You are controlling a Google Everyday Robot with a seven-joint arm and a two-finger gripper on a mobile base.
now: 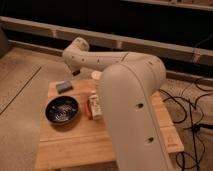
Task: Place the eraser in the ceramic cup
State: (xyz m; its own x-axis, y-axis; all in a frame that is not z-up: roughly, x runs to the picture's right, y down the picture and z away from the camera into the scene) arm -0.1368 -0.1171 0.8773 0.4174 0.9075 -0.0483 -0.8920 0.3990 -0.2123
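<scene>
My gripper (76,72) hangs above the back left of the wooden table (70,145), mostly hidden behind my white arm (130,105). Only a small dark tip shows below the wrist. It is shut, and that dark tip is not the eraser; the eraser lies at the back left of the table. The ceramic cup (96,76), pale cream, peeks out just right of the gripper at the table's back edge, partly covered by the arm.
A flat blue-grey eraser (64,86) lies at the back left of the table. A wide black bowl (62,110) sits in front of it. A small white bottle (93,106) stands beside the bowl, against my arm. Cables (192,107) trail on the floor at right.
</scene>
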